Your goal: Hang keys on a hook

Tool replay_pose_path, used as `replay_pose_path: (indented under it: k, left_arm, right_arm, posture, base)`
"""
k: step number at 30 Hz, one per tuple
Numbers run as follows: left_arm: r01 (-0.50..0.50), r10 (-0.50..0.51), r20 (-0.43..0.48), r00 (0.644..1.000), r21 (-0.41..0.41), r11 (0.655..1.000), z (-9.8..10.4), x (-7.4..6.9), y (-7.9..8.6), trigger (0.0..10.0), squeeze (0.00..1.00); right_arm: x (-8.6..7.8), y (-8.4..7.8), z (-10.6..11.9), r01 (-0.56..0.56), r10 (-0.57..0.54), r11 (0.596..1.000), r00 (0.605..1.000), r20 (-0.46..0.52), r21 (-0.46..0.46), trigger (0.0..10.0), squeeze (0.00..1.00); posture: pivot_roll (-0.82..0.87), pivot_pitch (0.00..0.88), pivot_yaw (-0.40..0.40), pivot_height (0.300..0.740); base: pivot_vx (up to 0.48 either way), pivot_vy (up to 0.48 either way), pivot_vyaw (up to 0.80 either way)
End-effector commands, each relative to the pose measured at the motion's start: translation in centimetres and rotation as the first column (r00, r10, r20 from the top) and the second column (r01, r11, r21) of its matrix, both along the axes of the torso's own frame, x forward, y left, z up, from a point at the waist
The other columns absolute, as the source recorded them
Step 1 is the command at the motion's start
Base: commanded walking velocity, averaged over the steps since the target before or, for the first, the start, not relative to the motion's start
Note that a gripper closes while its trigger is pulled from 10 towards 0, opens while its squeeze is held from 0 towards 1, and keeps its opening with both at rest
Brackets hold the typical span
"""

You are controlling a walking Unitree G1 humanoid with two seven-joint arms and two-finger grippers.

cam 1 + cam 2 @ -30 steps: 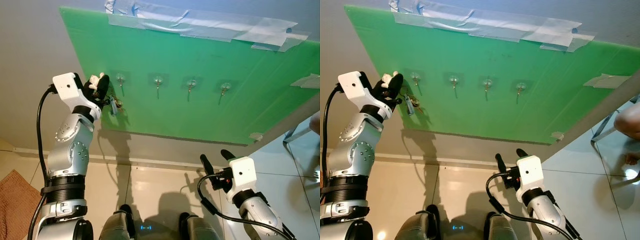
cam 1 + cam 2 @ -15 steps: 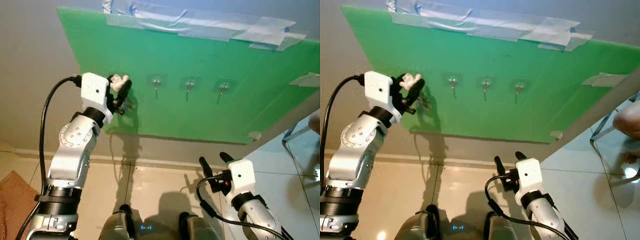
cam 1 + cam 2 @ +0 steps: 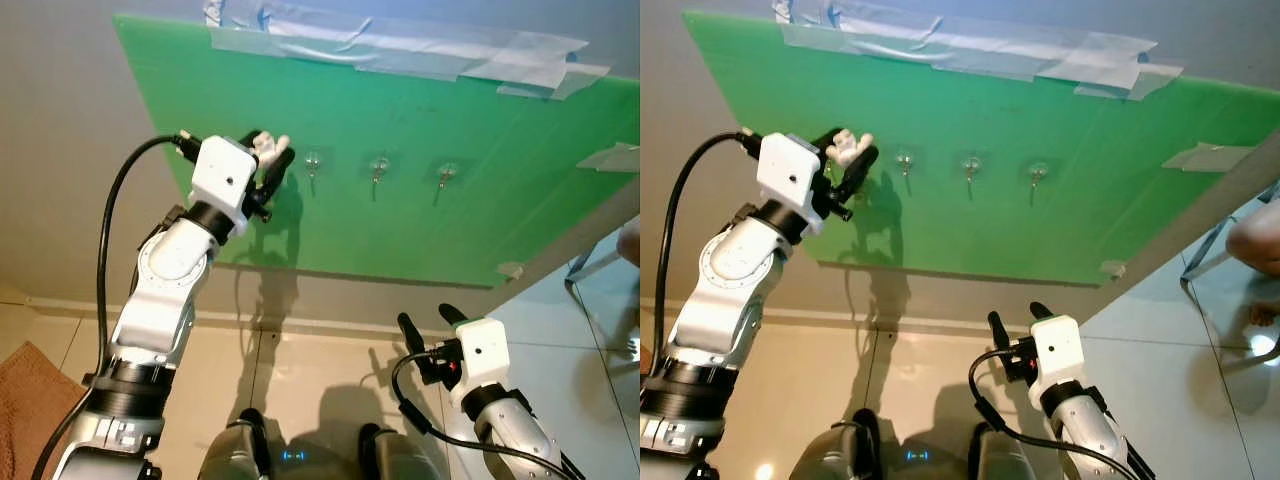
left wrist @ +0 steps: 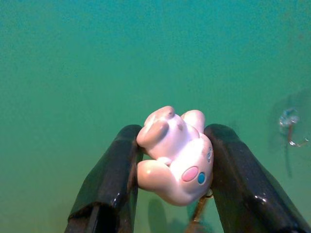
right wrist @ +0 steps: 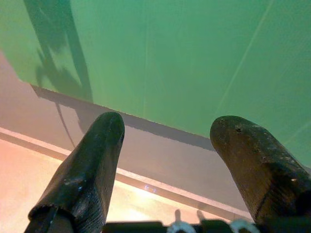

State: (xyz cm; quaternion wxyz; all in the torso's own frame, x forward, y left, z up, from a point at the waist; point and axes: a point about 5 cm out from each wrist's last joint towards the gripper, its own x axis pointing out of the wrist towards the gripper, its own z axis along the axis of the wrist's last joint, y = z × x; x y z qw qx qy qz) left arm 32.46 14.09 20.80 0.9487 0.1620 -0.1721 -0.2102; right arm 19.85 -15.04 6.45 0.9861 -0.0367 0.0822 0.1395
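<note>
Status: your left tool (image 4: pixel 170 170) is raised against the green board (image 3: pixel 420 220), its two black fingers (image 4: pixel 109 177) clamped on the white figurine charm (image 4: pixel 175 160) of the keys (image 4: pixel 197 213). A sliver of brass hangs below the charm between the fingers; the rest of the bunch is hidden. Nothing hangs on a hook yet, so by my reading the carry is done and the hanging is left.

Hooks: three free ones sit in a row to the right of the tool, the nearest hook (image 3: pixel 313 162) just beside the fingertips, then the middle hook (image 3: pixel 380 167) and the far hook (image 3: pixel 447 174). In the wrist view one clear hook (image 4: pixel 290 127) stands off to the side of the charm, apart from it. A further hook lies behind the tool.

Room: the board is flat and bare around the row, with its lower edge well below the tool and taped strips (image 3: pixel 400 50) along the top. Your right tool (image 3: pixel 435 325) hangs low over the tiled floor (image 3: pixel 310 380), fingers apart and empty, well clear of the work. A chair frame (image 3: pixel 600 265) stands at the far right.
</note>
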Motion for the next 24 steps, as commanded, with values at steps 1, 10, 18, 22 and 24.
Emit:
replay_pose_path:
  k: [1, 10, 18, 22, 24]
  left_arm:
    - [0.001, -0.002, 0.015, 1.000, 0.039, 0.999, -0.3, 0.6, 0.0, 0.0, 0.00]
    - [-0.126, 0.127, -0.015, 0.992, 0.018, 0.992, -1.8, 2.2, 2.9, 0.0, 0.00]
    - [-0.231, 0.229, -0.041, 0.973, -0.046, 0.972, -2.8, 2.9, 5.1, 0.0, 0.00]
    - [-0.230, 0.230, -0.015, 0.973, -0.062, 0.971, -2.2, 2.9, 5.3, 0.0, 0.00]
    - [-0.199, 0.200, 0.019, 0.980, -0.055, 0.978, -1.6, 3.0, 5.0, 0.0, 0.00]
  right_arm:
    - [-0.2, -0.2, -0.2, 0.001, -0.001, 1.000, 1.000, -0.012, -0.007, 10.0, 0.00]
    - [-0.3, -0.3, -0.2, 0.011, -0.011, 1.000, 1.000, -0.012, -0.006, 10.0, 0.00]
    - [-0.3, -0.3, -0.2, 0.005, -0.005, 1.000, 1.000, -0.014, -0.008, 10.0, 0.00]
    - [-0.3, -0.4, -0.2, 0.002, -0.002, 1.000, 1.000, -0.015, -0.011, 10.0, 0.00]
    - [-0.3, -0.4, -0.2, -0.001, 0.001, 1.000, 1.000, -0.015, -0.012, 10.0, 0.00]
  posture:
    - [-0.21, 0.224, -0.037, 0.740]
    - [-0.22, 0.217, -0.031, 0.740]
    - [-0.22, 0.214, -0.039, 0.740]
    - [-0.21, 0.213, -0.045, 0.740]
    - [-0.21, 0.213, -0.046, 0.740]
  base:
    - [0.000, 0.000, 0.00]
    - [0.000, 0.000, 0.00]
    - [0.000, 0.000, 0.00]
    - [0.000, 0.000, 0.00]
    - [0.000, 0.000, 0.00]
